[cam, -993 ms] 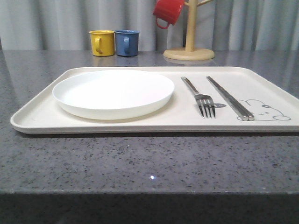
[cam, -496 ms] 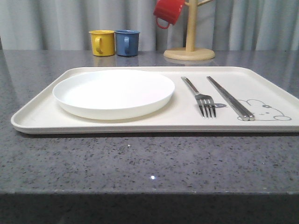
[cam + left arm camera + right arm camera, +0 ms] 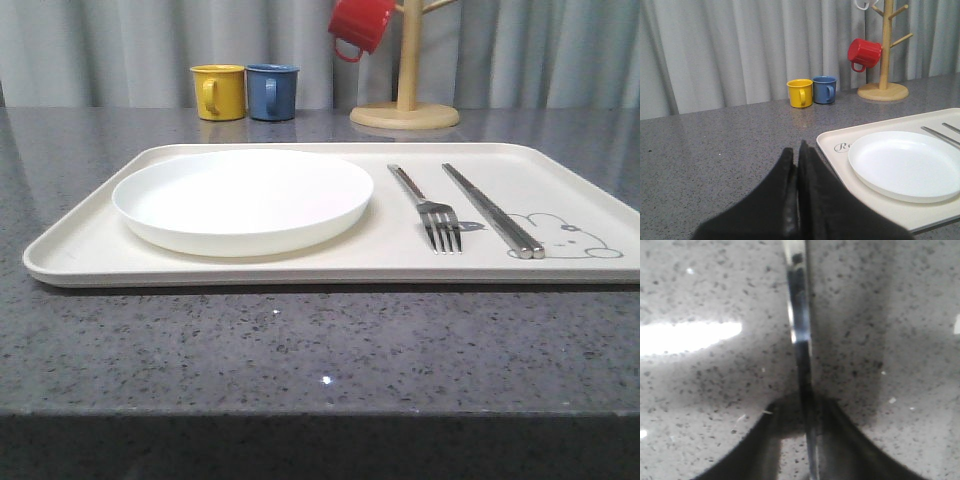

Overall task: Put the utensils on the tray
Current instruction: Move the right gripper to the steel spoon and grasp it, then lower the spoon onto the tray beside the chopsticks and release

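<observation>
Front view: our plate [image 3: 243, 198] sits on the tray [image 3: 90, 245], fork [image 3: 428, 208] and chopsticks [image 3: 492, 210] at its 3 o'clock. Our left gripper [image 3: 797, 154] is pressed together, empty; our right gripper [image 3: 807, 410] is closing around a metal utensil handle [image 3: 799, 315] over the countertop [image 3: 715, 390].

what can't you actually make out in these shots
- The metal piece at the right pincer: right wrist view, blurred and cut off at the top edge, so its end and type are unreadable.
- Script on the tray: left wrist view, the plate covers all but the first letters.
- Rabbit drawing: front view, partly covered by the chopsticks.
- Mug stand: front view, top cut off by the frame.
</observation>
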You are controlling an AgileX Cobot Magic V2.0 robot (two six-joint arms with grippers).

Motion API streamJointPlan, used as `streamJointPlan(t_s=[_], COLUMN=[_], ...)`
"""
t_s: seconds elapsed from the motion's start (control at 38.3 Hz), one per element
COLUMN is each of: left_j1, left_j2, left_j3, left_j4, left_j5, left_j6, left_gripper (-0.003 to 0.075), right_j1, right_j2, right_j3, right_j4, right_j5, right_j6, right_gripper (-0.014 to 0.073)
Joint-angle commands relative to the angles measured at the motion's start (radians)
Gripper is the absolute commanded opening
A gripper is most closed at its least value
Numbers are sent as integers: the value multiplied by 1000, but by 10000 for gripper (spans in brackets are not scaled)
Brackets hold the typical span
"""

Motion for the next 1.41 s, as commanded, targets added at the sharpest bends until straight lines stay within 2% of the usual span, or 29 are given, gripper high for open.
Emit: streamJointPlan(t_s=[0.0,0.1,0.18,0.31,0.44,0.71,0.89,1.02,1.38], left_j1=[2,2,2,2,2,2,2,2,2], left_j2=[12,12,12,12,12,12,12,12,12], left_j3=[-25,-25,-25,-25,-25,-25,-25,-25,-25], left_j4=[-12,-12,-12,-12,-12,-12,-12,-12,-12], left_j5=[-85,-85,-85,-85,-85,-85,-85,-85,-85], left_j6=[-11,-11,-11,-11,-11,-11,-11,-11,-11], left_gripper=[-18,-18,-18,-18,-18,-18,-18,-18,-18], right_j1=[-2,-2,-2,-2,16,177,306,369,439], right_j2=[-44,-55,-65,-92,-155,-262,-258,-252,-198], right_j3=[-21,-22,-38,-93,-128,-129,-124,-95,-6], right_j4=[-3,-3,-3,-1,26,53,142,153,149], right_j5=[75,76,80,111,111,111,111,111,94], right_j6=[-11,-11,-11,-3,81,205,269,300,305], right_gripper=[69,-33,-60,-60,-58,-58,-58,-35,-13])
